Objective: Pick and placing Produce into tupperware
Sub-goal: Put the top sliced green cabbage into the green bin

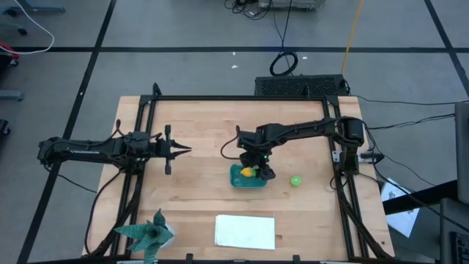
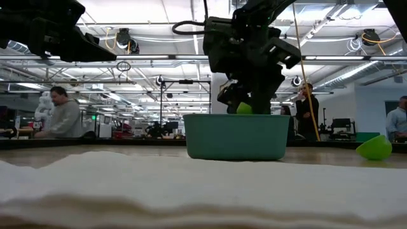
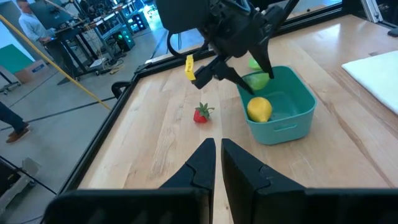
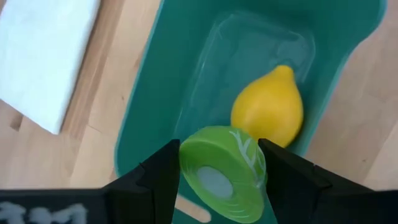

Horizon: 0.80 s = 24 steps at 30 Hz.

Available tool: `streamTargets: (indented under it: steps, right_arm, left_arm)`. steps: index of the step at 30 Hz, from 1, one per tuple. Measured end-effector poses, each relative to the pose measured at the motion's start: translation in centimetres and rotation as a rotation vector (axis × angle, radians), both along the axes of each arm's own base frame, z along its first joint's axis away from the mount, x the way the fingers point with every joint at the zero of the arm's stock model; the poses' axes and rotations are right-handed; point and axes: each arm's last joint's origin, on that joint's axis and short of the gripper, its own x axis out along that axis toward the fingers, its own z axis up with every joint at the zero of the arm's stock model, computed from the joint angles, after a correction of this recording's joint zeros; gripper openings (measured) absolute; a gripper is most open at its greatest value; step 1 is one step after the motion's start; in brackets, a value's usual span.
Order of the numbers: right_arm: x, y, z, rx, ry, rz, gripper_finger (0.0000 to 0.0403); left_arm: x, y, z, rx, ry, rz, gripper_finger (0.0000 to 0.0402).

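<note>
Teal, smooth-walled plastic, the tupperware (image 4: 348, 37) sits mid-table with the glossy yellow lemon (image 4: 268, 111) already inside, and the right gripper (image 4: 219, 171) hangs just above it, its fingers clamped on a bright green piece (image 4: 222, 171) with a flat cut face. I judge this the placing step: the next move calls for opening the fingers so the piece drops beside the lemon. A green round piece (image 1: 295, 180) and a small red strawberry-like piece (image 3: 201, 114) lie on the wooden table (image 1: 190, 125), the first right of the tub and the second behind it, while the left gripper (image 1: 187, 150) waits closed, well apart.
</note>
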Motion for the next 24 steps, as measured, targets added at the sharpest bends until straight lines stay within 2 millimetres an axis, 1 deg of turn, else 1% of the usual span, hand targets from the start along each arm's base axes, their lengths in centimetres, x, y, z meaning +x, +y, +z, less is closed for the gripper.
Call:
streamTargets:
  steps: [7,15,21,24]
  right_arm:
    - [0.0,0.3,0.0,0.003,0.007,0.001,0.0187]
    - [-0.2,1.4,0.0,-0.013,-0.003,0.108,0.0187]
    - [-0.1,1.6,-0.1,-0.098,-0.011,0.14,0.0187]
    - [-0.1,1.6,-0.1,-0.103,-0.015,0.15,0.0187]
  left_arm:
    - [0.0,0.0,0.0,-0.002,0.0,0.0,0.0031]
    - [0.0,0.0,0.0,-0.004,0.0,0.0,0.0031]
    - [0.0,0.0,0.0,-0.004,0.0,0.0,0.0031]
    - [0.0,0.0,0.0,-0.005,-0.001,0.0,0.0031]
